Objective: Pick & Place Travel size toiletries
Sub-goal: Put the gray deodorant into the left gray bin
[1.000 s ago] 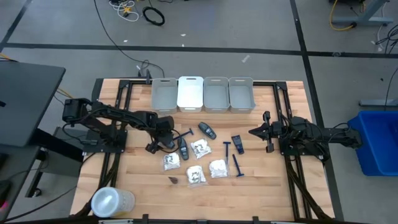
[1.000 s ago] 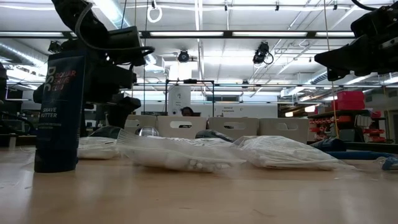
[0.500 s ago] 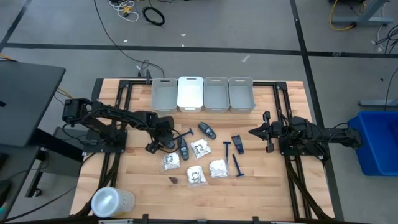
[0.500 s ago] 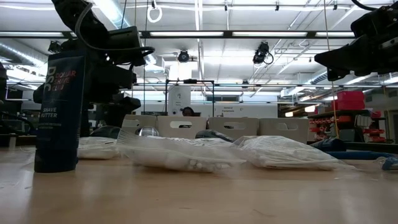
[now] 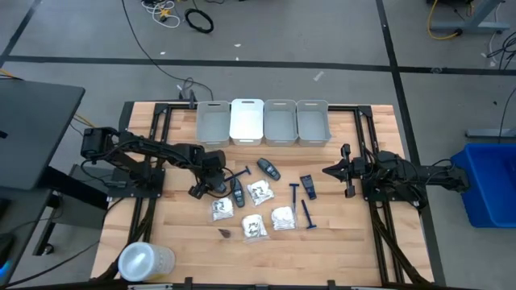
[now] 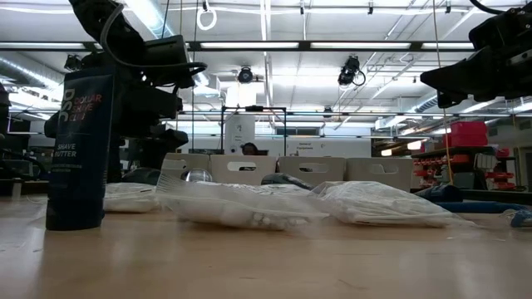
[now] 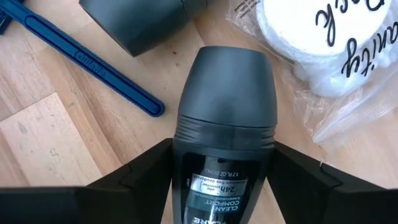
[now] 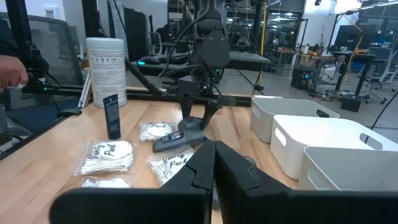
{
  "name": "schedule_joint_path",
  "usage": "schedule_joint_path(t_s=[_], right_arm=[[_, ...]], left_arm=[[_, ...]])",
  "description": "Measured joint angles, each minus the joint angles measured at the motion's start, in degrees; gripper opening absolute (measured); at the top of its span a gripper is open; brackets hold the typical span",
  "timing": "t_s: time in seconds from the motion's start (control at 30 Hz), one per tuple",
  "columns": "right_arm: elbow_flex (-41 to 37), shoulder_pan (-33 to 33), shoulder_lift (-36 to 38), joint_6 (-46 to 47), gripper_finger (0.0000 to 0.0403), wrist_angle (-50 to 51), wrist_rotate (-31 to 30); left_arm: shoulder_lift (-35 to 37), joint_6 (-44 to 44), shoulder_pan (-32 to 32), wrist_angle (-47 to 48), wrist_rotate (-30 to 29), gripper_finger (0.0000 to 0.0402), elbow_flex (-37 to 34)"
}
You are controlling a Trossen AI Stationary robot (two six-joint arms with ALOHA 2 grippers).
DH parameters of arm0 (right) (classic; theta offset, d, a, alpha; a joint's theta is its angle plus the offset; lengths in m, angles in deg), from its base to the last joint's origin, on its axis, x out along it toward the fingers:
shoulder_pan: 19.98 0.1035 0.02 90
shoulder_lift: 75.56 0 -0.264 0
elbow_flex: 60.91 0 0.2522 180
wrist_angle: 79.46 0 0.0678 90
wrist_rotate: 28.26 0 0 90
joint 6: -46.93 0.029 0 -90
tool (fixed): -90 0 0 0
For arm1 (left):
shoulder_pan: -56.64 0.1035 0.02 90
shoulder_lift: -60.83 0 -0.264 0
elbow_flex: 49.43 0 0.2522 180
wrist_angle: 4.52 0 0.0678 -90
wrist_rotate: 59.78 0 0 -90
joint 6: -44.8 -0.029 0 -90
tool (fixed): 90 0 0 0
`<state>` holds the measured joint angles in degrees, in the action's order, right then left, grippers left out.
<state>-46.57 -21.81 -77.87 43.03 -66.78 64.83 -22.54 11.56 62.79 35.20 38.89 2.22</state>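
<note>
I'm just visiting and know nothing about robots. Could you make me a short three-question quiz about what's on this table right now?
1. True or false: all four bins are white.
2. The left gripper has a finger on each side of: A) a razor B) a dark roll-on deodorant C) a packet
3. What lies in the bins?

Key:
1. False; one white bin, three grey.
2. B, the dark roll-on deodorant.
3. Nothing visible.

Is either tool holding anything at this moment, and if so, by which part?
Nothing is clearly held. The left tool straddles the lower body of a dark roll-on deodorant lying on the table, fingers beside it. The right tool is shut and empty.
</note>
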Motion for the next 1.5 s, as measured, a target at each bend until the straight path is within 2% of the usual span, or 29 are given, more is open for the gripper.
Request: schedule_joint_path(t_s=[0.33,0.77,1.13,1.5], right_arm=[[-0.02,-0.02,0.00,0.00,0.0014,0.00,0.00],[-0.01,-0.01,0.01,0.01,0.0014,0.01,0.03],[-0.02,-0.02,0.00,0.00,0.0014,0.00,0.02],[0.00,0.00,0.00,0.00,0.0014,0.00,0.00]], left_arm=[[0.44,0.80,-0.02,0.46,-0.04,0.0245,0.00],[9.63,2.96,-0.02,4.94,-0.04,0.0235,2.34],[13.18,3.59,0.11,4.54,-0.60,0.0235,2.70],[15.45,4.07,4.35,3.99,-3.40,0.0235,11.71]])
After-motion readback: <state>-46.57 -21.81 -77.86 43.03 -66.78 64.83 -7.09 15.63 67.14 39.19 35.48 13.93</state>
